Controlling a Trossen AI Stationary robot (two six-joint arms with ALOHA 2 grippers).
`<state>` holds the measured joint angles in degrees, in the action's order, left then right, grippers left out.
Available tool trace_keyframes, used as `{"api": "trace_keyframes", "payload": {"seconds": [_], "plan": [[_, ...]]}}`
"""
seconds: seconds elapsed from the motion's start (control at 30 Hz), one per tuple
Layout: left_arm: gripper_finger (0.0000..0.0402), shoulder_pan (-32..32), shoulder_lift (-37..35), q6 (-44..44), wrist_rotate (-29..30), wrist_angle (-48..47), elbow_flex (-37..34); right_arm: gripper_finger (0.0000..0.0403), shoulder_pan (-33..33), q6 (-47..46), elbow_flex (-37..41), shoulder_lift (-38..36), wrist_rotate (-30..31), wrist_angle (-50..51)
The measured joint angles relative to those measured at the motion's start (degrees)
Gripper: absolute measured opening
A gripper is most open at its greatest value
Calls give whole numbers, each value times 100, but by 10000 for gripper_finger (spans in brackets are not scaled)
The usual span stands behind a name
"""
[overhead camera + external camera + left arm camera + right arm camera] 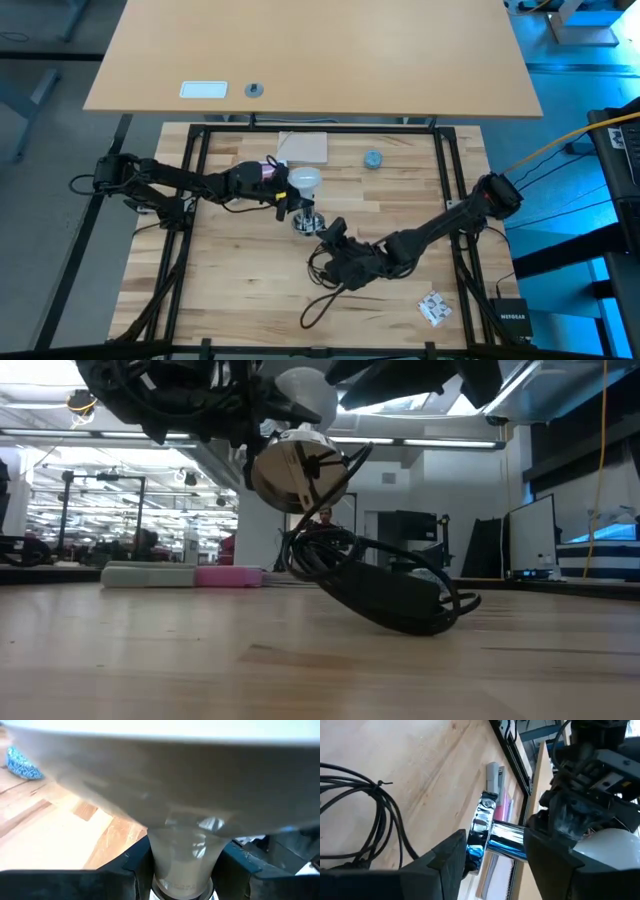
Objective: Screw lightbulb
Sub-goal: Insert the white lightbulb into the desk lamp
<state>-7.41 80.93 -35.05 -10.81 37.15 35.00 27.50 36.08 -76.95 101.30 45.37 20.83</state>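
Observation:
The white lightbulb sits with its narrow end at the silvery socket, near the table's middle. My left gripper comes from the table's left and is shut on the bulb. My right gripper comes from the right and is part open beside the socket. In the low view the socket's round base is up off the table, with the bulb above it. The socket's black cord lies coiled on the table. My left gripper pinches the bulb's tapering neck between its two fingers, just above the grey base. The wide globe stands out beyond the fingers. The bulb is clear of the table. My right gripper has its two fingers apart, just short of the socket's shiny cylinder, next to the round base plate. The fingers are not yet on the cylinder. The socket is held tilted, clear of the table, with the bulb at its other end.
A small blue-grey cap and a pale square board lie toward the far edge. A small patterned piece and a black box are at the near right. Grey and pink blocks show in the low view.

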Motion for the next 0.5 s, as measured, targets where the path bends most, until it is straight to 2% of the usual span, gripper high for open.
{"api": "trace_keyframes", "payload": {"seconds": [0.3, 0.5], "plan": [[153, 148, 9, -168, 208, 191, 0, 205, -335, -456, 0, 0, -917, -23], [153, 189, 9, -81, 218, 481, 2, 205, -484, -468, 0, 4, -1004, -21]]}}
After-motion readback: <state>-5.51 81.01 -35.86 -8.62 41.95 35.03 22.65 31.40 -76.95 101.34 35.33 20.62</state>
